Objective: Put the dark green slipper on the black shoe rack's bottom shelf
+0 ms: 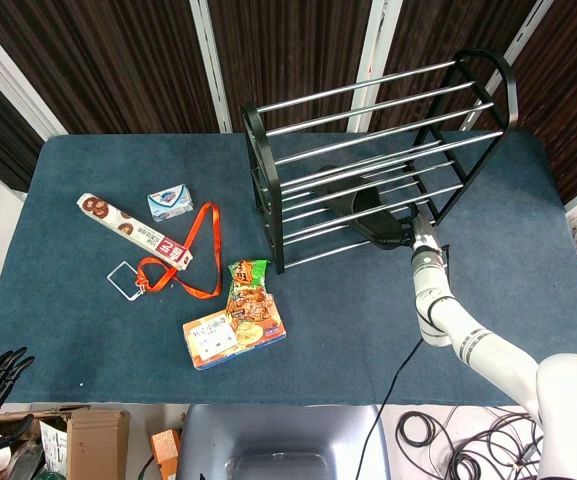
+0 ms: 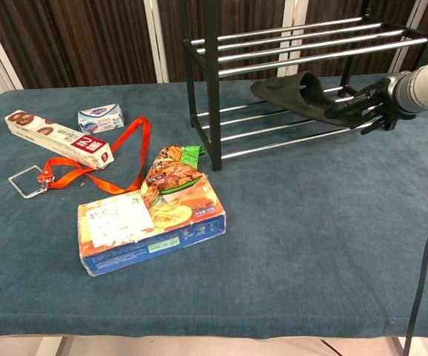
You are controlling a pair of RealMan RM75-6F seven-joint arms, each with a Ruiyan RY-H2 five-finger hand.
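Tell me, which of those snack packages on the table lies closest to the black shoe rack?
The green-topped snack bag, just left of the shoe rack. The orange box lies nearer the table's front edge; the long red-and-white pack and small blue box lie far left.

Looks like a robot test lab rather than a home: blue-carpeted table before dark wood wall panels with white strips, loose cables and a cardboard box on the floor, staged snack packs and a lanyard.

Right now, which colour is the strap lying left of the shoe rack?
The strap is orange, with a metal ring at its end; the chest view shows it best.
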